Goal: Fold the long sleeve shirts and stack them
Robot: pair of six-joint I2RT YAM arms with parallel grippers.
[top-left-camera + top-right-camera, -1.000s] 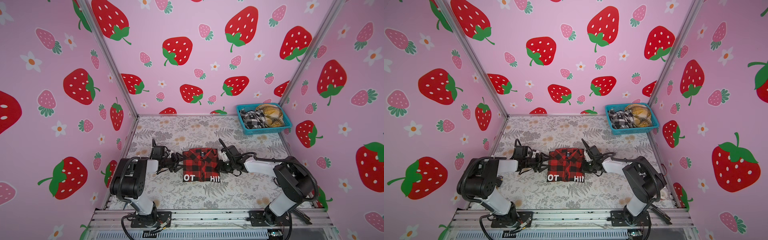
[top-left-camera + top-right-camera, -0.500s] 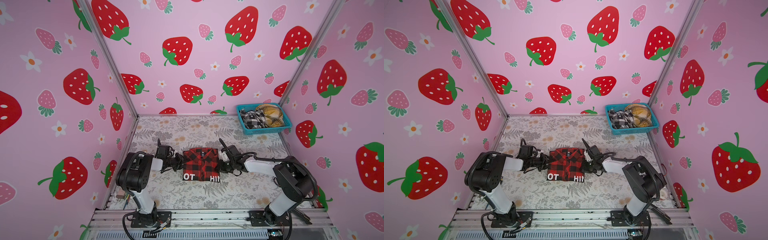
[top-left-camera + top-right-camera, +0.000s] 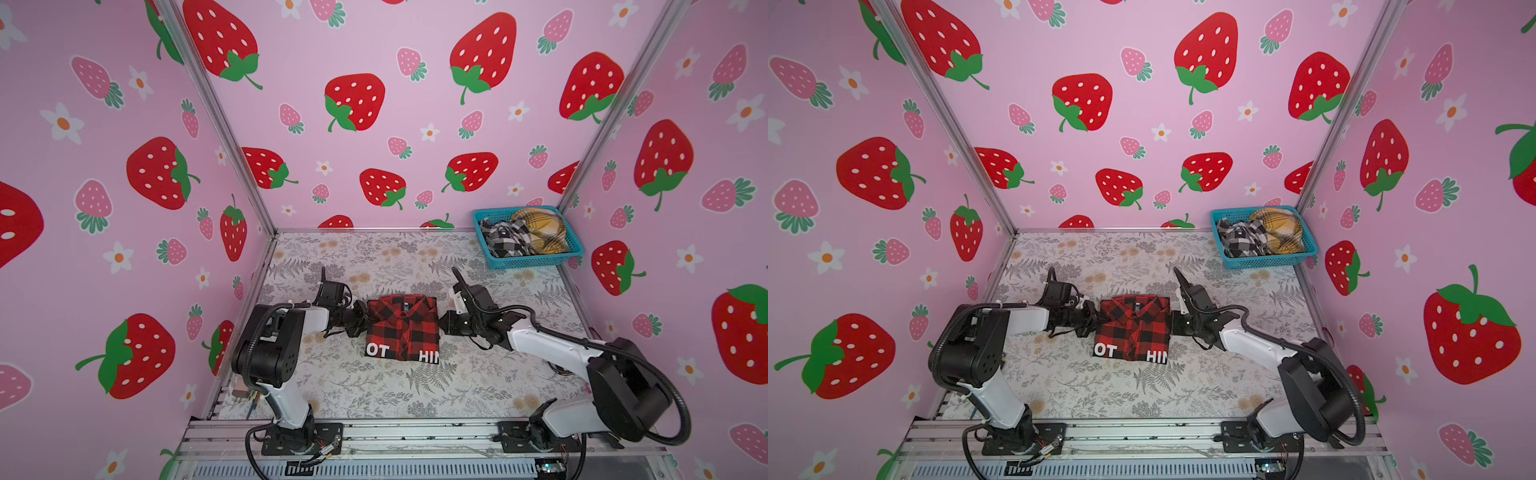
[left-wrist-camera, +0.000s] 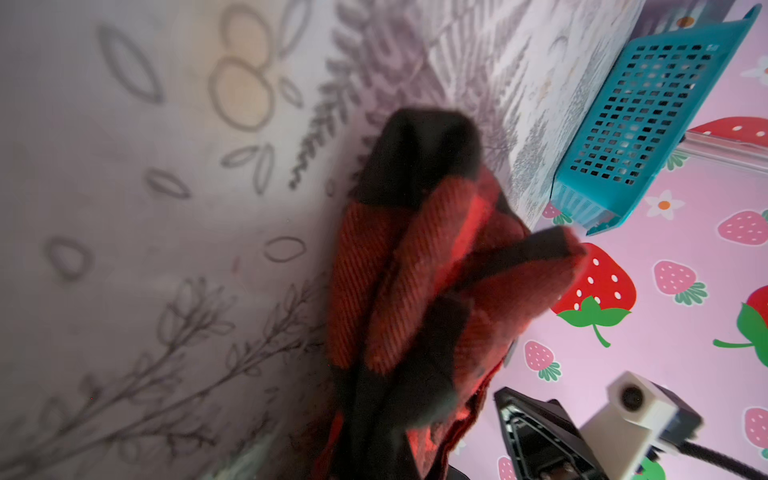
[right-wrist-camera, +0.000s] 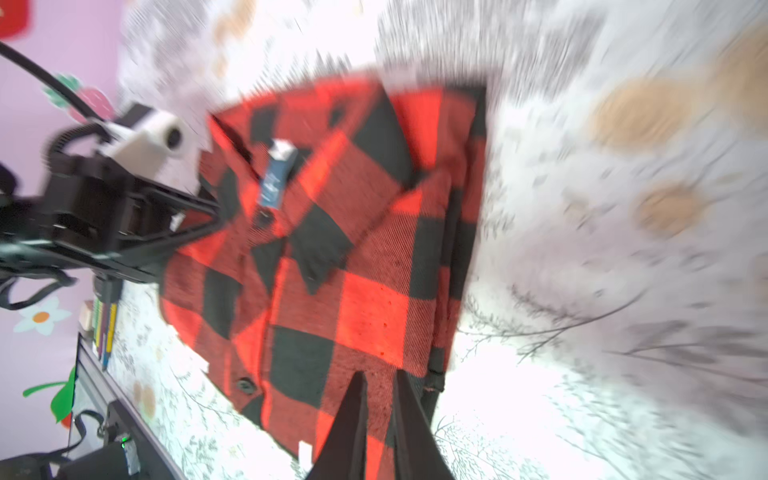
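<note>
Counter (image 3: pixel 374 395): floral sheet, pink strawberry walls on three sides.

Basket (image 3: pixel 536 262): teal, at counter's 1 o'clock corner. Holds b/w plaid cloth (image 3: pixel 500 240) + yellow plaid cloth (image 3: pixel 540 230), both crumpled. Prob. further shirts, not folded yet.

Red-black shirt (image 3: pixel 401 328): counter centre, lying flat, folded to a compact rectangle. Collar at 12 o'clock, black band w/ white letters at 6. Well apart from basket.

L end effector (image 3: pixel 362 322): at shirt's 9 o'clock edge, closed. Its wrist view shows bunched cloth layers right in front, so judged to be pinching that edge.

R end effector (image 3: pixel 444 323): at shirt's 3 o'clock edge. Fingers nearly together, tips raised above the shirt; not gripping it.

Handling (est.): light, soft, thickish flannel weave, no stiffness. Layers will slide + sag if lifted from one side only. Take both side edges through all layers, abt mid-length, and lift level. Neck tag (image 5: pixel 276 174) + buttons: no hazard.
</note>
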